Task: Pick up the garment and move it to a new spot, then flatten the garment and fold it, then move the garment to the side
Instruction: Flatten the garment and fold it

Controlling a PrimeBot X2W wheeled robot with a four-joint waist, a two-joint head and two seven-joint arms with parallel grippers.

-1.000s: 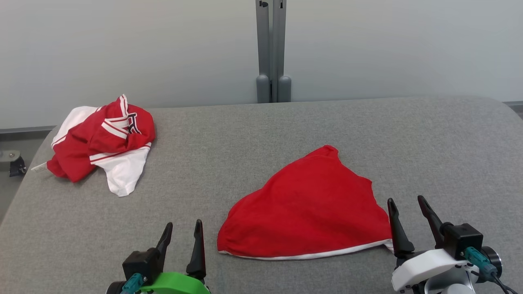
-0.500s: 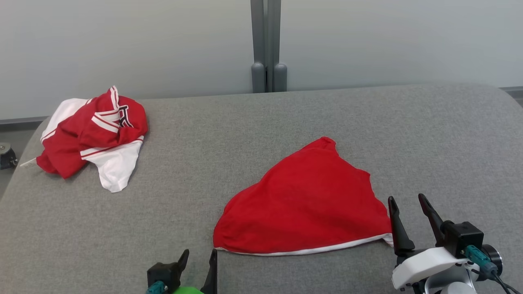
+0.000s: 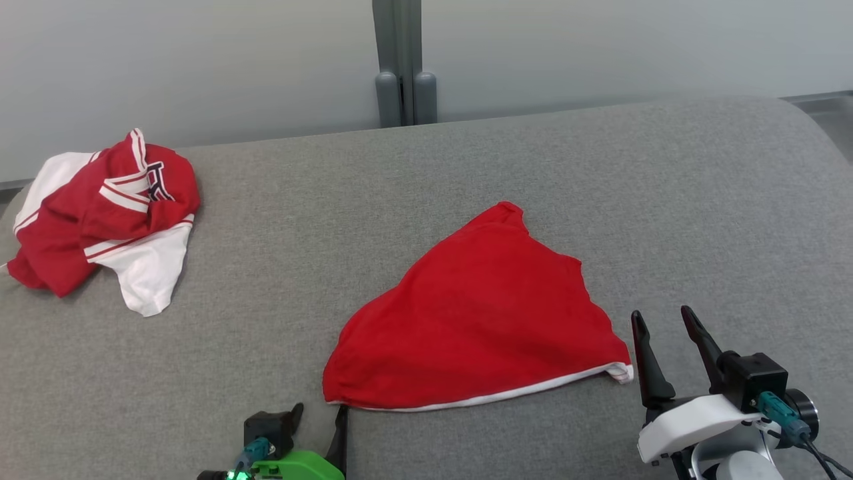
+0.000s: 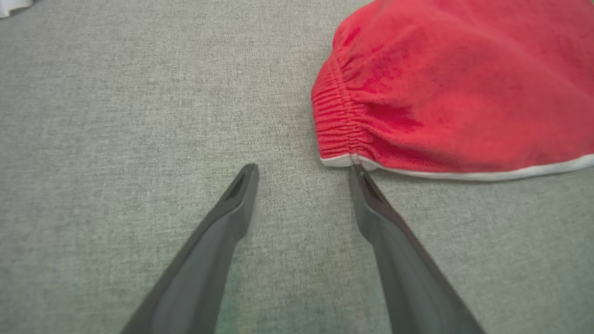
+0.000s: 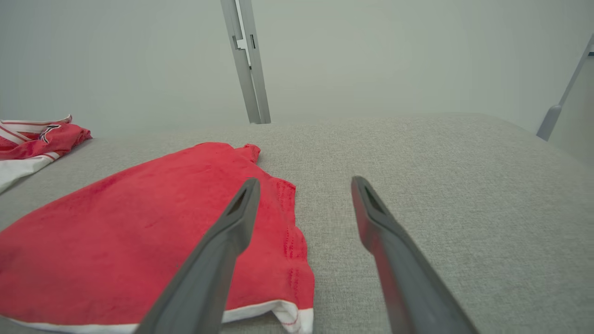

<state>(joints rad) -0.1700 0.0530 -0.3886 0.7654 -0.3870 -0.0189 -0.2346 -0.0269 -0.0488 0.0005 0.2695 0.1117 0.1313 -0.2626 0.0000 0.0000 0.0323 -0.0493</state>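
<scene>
One grey padded table (image 3: pixel 466 153) carries two cloth items: a red garment (image 3: pixel 480 320) with a white hem, spread flat at centre-front, and a crumpled red-and-white jersey (image 3: pixel 100 213) well apart at the far left edge. Two grippers noted, both with jaws spread and empty. The right gripper (image 3: pixel 661 313) stands just beside the garment's right corner, and the left gripper (image 3: pixel 320 410) is at its left corner, contact not confirmed.

I'm getting soft, even, bright light with no glare. Shadows are faint, just a thin dark line under the red cloth (image 3: pixel 480 320) at its near edge. The head view is sharp. The left wrist view is soft, and the fingers (image 4: pixel 218 241) blur near the lens. In the right wrist view the post (image 5: pixel 246 60) leans.
</scene>
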